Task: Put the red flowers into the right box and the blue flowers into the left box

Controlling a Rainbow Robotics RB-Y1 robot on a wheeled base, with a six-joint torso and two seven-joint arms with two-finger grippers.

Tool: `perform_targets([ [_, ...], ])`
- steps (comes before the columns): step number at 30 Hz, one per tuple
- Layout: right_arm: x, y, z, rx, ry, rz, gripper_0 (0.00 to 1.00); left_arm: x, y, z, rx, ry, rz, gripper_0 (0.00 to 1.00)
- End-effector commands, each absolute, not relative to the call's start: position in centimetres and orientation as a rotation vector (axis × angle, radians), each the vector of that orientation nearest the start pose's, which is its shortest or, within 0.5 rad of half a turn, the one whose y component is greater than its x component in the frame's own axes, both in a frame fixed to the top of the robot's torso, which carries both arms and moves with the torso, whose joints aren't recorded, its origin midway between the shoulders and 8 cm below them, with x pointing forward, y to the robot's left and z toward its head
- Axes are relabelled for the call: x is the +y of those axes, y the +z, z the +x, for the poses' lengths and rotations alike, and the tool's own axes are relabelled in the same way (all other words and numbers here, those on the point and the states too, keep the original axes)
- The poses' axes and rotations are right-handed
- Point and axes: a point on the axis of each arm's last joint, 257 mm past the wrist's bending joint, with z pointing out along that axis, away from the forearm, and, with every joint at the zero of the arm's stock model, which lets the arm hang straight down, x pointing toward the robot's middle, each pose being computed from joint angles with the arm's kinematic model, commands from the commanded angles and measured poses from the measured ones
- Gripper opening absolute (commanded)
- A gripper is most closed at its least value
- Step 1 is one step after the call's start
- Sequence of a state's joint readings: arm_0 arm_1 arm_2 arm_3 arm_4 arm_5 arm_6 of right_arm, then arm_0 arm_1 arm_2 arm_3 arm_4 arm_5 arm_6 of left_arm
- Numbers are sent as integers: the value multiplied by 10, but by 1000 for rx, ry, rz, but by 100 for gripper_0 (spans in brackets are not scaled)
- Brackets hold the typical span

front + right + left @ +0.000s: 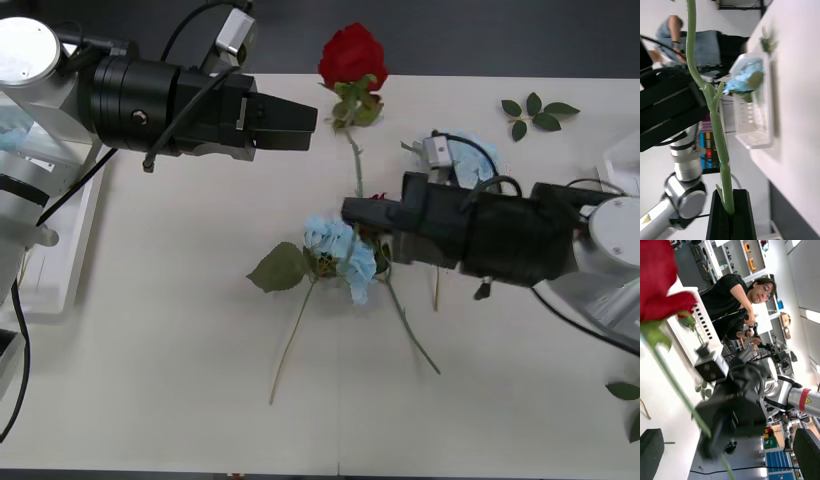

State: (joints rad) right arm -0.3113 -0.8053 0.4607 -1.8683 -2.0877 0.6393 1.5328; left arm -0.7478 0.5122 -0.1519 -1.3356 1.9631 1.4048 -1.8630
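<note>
The pale table (180,330) lay under both arms. The right gripper (730,213) had its black fingers (742,215) pinched on a red flower's stem (717,131), bloom (351,55) lifted near the far edge. The left gripper (290,122) hovered beside it, fingers spread and empty. A blue flower (340,258) lay beneath. The carry should rise clear, then swing toward the right box (625,160); the left box (754,108) already held blue petals.

Loose green leaf sprig (537,110) on the white table (180,330), another perhaps near the edge (628,398).
</note>
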Motion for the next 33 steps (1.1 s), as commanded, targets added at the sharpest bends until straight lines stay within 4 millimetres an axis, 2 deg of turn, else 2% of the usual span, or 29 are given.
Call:
perform_targets([
  [1,-84,-106,425,2184,1529,4,0,19,-29,442,1902,-1652,815,100],
  [2,-93,-108,427,2205,1485,0,0,21,-31,443,1909,-1640,815,100],
  [4,-130,-118,434,2293,1303,-17,0,32,-41,447,1955,-1573,828,100],
  [5,-141,-120,437,2313,1251,-22,0,35,-44,448,1968,-1555,832,100],
  [6,-165,-125,441,2357,1129,-34,0,44,-53,451,2003,-1505,843,100],
  [8,-193,-133,447,2401,983,-55,0,55,-61,454,2039,-1445,861,100],
  [10,-234,-144,453,2456,795,-73,0,73,-74,456,2099,-1338,904,100],
  [11,-244,-145,455,2465,754,-72,0,78,-78,457,2118,-1310,912,100],
  [14,-300,-153,463,2518,526,-64,0,100,-95,457,2201,-1143,976,100],
  [17,-348,-156,467,2548,344,-46,0,112,-107,457,2240,-988,1016,100],
  [21,-407,-156,471,2567,141,3,0,119,-122,449,2286,-796,1016,100],
  [22,-415,-156,472,2570,114,11,0,120,-124,447,2292,-774,1014,100],
  [24,-450,-152,472,2573,-4,22,0,119,-134,438,2318,-695,1006,100],
  [25,-460,-152,471,2576,-46,13,0,119,-137,436,2325,-678,1004,100],
  [27,-497,-144,468,2580,-211,-17,0,119,-148,427,2358,-630,984,100],
  [28,-506,-142,467,2581,-246,-17,0,119,-152,425,2369,-621,980,100],
  [30,-536,-134,458,2598,-343,10,0,118,-165,418,2398,-584,974,100],
  [31,-542,-132,457,2601,-360,17,0,119,-168,416,2404,-571,975,100],
  [33,-571,-130,450,2610,-447,48,0,121,-180,410,2418,-526,986,100],
])
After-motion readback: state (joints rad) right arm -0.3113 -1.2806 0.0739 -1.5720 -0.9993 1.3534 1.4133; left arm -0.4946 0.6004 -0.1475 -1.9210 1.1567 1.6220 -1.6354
